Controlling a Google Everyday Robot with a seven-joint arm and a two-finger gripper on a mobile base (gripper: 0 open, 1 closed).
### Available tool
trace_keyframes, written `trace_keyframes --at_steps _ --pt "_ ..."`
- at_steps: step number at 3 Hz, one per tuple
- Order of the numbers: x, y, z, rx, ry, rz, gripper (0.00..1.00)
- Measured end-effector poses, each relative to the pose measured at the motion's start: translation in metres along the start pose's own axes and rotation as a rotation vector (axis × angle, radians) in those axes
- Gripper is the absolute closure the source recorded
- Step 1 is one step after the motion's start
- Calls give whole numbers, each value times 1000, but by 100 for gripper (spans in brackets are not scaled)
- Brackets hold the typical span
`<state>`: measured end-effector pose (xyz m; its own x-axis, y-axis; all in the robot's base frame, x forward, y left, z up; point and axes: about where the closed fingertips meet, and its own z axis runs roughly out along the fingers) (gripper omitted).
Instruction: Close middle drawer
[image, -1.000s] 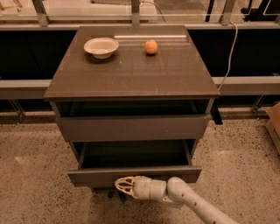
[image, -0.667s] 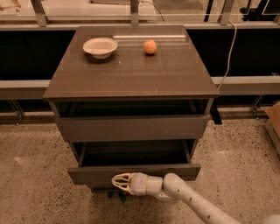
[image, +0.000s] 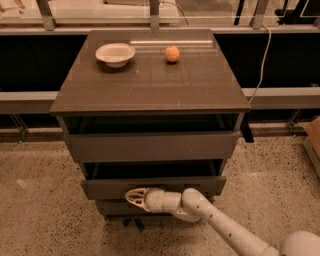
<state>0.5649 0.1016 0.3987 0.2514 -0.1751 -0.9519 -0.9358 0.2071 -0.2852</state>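
The middle drawer (image: 100, 188) of the dark grey-brown cabinet (image: 150, 85) stands a little way out, with a dark gap above its flat front. My gripper (image: 131, 197) is low in front of the cabinet. It points left and lies against the lower edge of the middle drawer's front, left of centre. Its cream fingers (image: 136, 194) are drawn together to a point and hold nothing. My white arm (image: 220, 225) comes in from the bottom right.
The taller top drawer (image: 150, 146) is also slightly out. The lowest drawer (image: 111, 208) shows below my gripper. A white bowl (image: 115, 54) and an orange (image: 172, 53) sit on the cabinet top. A cardboard box (image: 313, 137) is at the right edge, and a cable (image: 262, 60) hangs behind.
The middle drawer has slid inward and sticks out less than before. My gripper has moved left and toward the cabinet with the drawer front.
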Motion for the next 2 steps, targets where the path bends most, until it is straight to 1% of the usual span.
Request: trace_keyframes --at_steps 1,2 --pt "2 -19 15 -3 12 1 100" --pt "6 -32 20 1 27 5 100"
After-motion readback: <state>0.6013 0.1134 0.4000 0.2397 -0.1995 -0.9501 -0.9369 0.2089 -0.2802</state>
